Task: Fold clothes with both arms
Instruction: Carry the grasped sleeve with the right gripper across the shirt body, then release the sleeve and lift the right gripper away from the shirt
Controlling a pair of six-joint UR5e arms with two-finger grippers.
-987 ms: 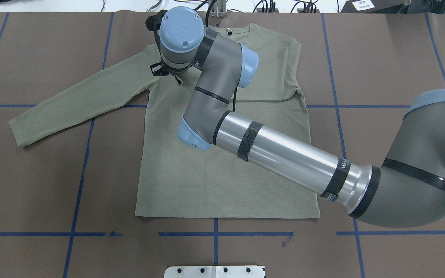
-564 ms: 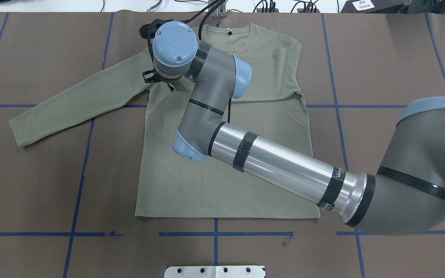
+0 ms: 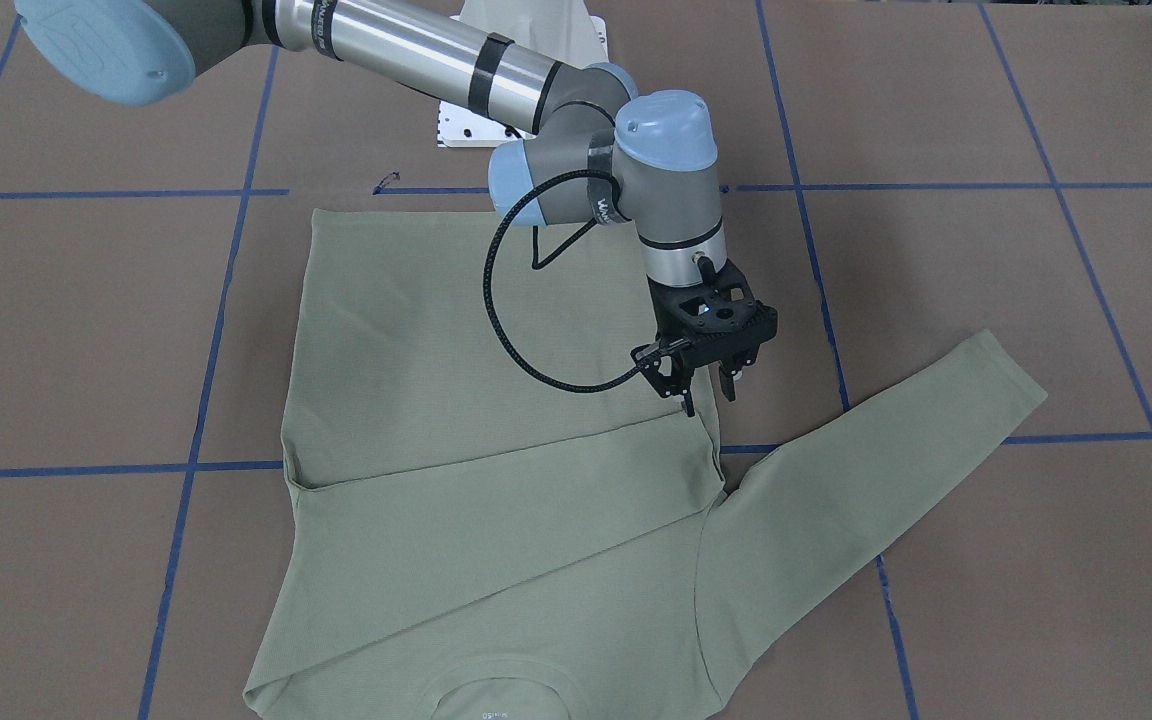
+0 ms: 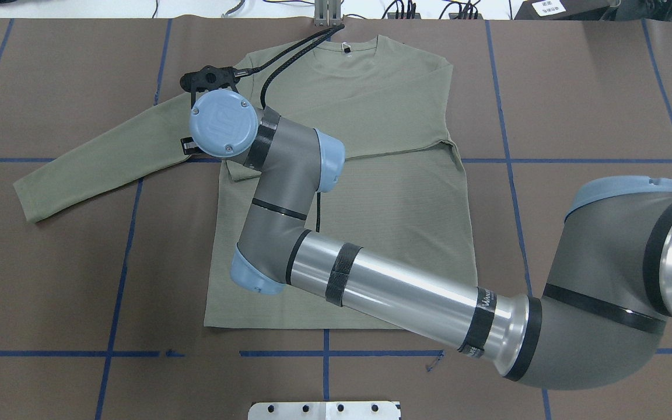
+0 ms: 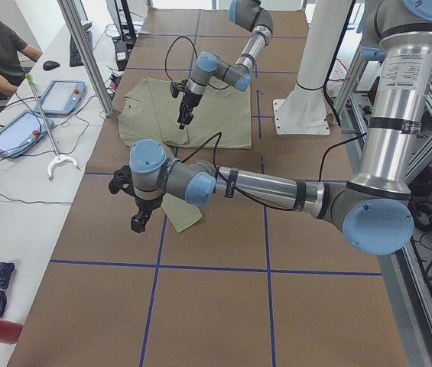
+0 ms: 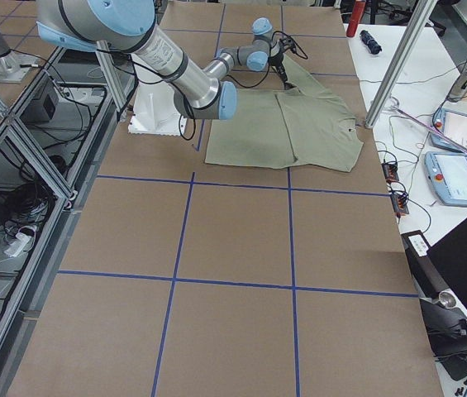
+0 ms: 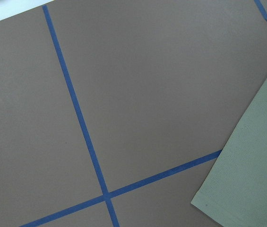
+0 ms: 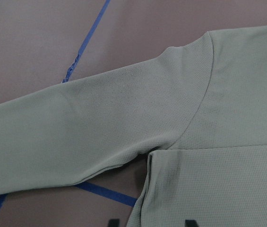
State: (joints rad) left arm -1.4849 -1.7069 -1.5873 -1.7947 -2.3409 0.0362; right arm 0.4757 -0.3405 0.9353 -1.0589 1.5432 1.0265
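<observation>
**Shirt.** The shirt (image 4: 371, 221) lies flat on the worktop (image 4: 575, 87). Its long axis runs hem to neckline, straight away from the robot. The hem (image 4: 266, 322) faces the white base plate (image 4: 324, 410), and the neckline (image 4: 359, 49) is at the far end. The right-side sleeve (image 3: 496, 510) is folded across the chest. The left-side sleeve (image 4: 108, 151) stretches out from the body, slanting back toward the hem end, with its cuff (image 4: 27, 204) well apart from the body.

**Right arm.** The right arm (image 4: 394, 286) reaches diagonally across the shirt. The right end effector (image 3: 709, 398) points down at the armpit of the outstretched sleeve. Its jaws are spread and hold nothing. Its wrist view shows both fingertips (image 8: 114, 222) apart over the cloth. Contact with the cloth cannot be confirmed.

**Left arm.** The left end effector (image 5: 137, 222) hangs out by the cuff. It shows only in the side view, so whether it is spread or closed cannot be told. Its wrist camera shows the cuff and the blue tape lines (image 7: 81, 123).

**Change.** A second ago the right wrist stood beside the neckline. It has since travelled along the shoulder to the armpit. The folded sleeve's cuff end has moved toward the hem and now lies by the armpit.
</observation>
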